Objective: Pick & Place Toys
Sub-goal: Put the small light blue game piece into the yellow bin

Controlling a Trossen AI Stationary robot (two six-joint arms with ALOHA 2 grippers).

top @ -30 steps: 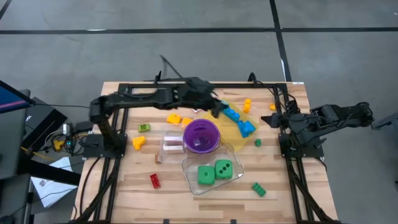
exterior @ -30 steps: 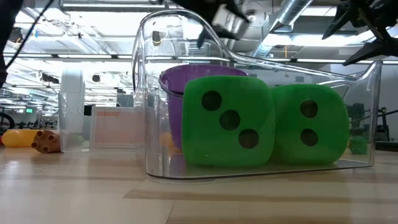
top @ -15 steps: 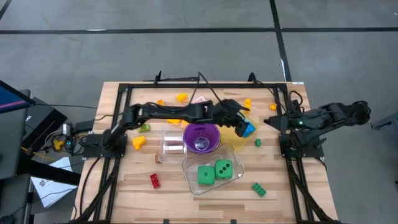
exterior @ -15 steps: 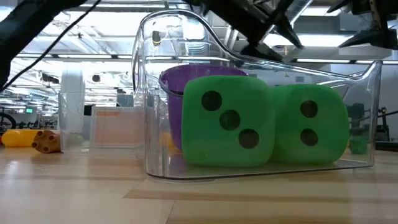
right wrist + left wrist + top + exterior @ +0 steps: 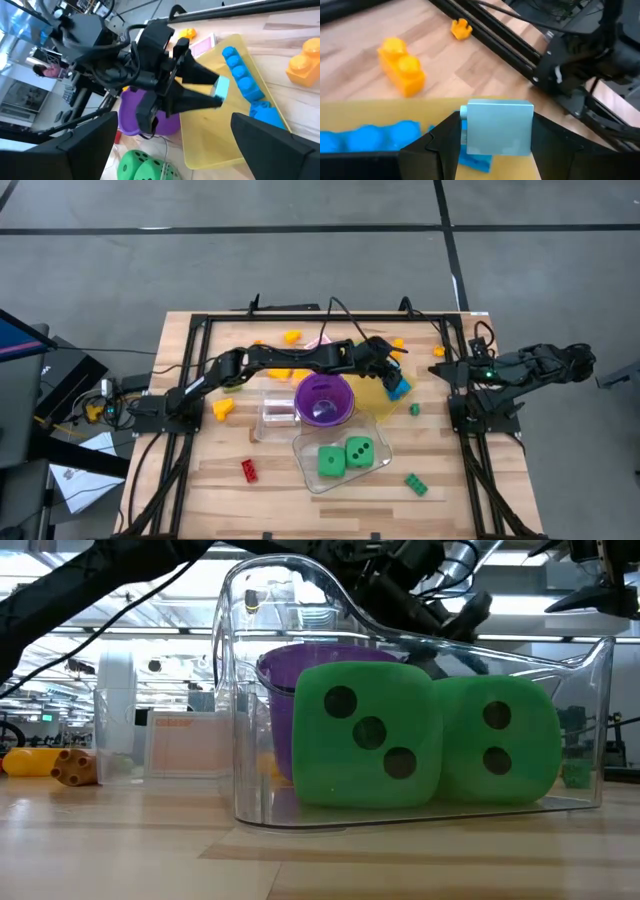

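Note:
My left gripper (image 5: 386, 364) reaches across the table and is shut on a light blue block (image 5: 497, 127) just above the yellow translucent tray (image 5: 372, 393). It also shows in the right wrist view (image 5: 212, 90). Blue bricks (image 5: 398, 386) lie in that tray. Two green dotted dice (image 5: 345, 456) sit in a clear tub (image 5: 305, 445). An orange brick (image 5: 402, 67) lies on the wood beyond the tray. My right gripper (image 5: 441, 370) waits open and empty at the table's right side. My left gripper pinches the light blue block by two opposite sides (image 5: 465, 131) between its two fingers (image 5: 440, 145). In the right wrist view the block (image 5: 220, 87) sits at the fingers' free ends. The fingers slant down toward the table's right. The block is clear of the tray.
A purple cup (image 5: 323, 400) stands between the tray and the clear tub, right under the left arm. Loose toys lie about: a red brick (image 5: 249, 470), green bricks (image 5: 416, 484), yellow pieces (image 5: 222, 409), orange bits (image 5: 438, 352). Black frame rails (image 5: 300, 315) border the table.
My left arm has stretched out toward the table's right edge, past the purple cup. Its gripper has come down over the yellow tray. My right arm has risen a little and turned its gripper.

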